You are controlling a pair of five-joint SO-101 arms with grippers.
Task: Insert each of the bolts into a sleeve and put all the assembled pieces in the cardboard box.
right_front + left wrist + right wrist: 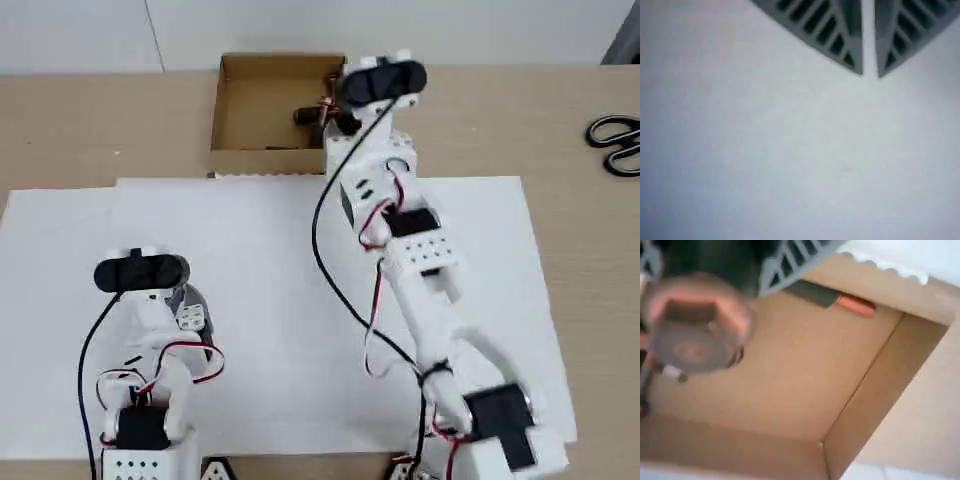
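High view. The box (260, 105) stood open at the far edge of the paper (250, 300), which covered the middle of the tabletop (100, 120). The right arm stretched from the near right corner across the paper, and the right gripper (325, 112) hung over the box interior just beside its right wall. The left arm sat folded at the near left, with the left gripper (190, 305) low over the paper and well apart from the box. Scissors (615, 145) lay on the bare tabletop at the far right, away from both arms.

Right wrist view. The right gripper was clamped on a piece (695, 327), a copper-coloured hexagonal bolt head set in a dark sleeve, seen end-on and blurred. It was held above the box floor; whether it touched the floor could not be told. A second piece (832, 297), a dark sleeve with an orange-copper end showing, lay flat on the floor against the wall nearest the paper.

Left wrist view. The jaws of the left gripper stood almost together, with only a thin slit between the ribbed fingers (840, 35) and nothing in it. Plain paper lay beneath them.
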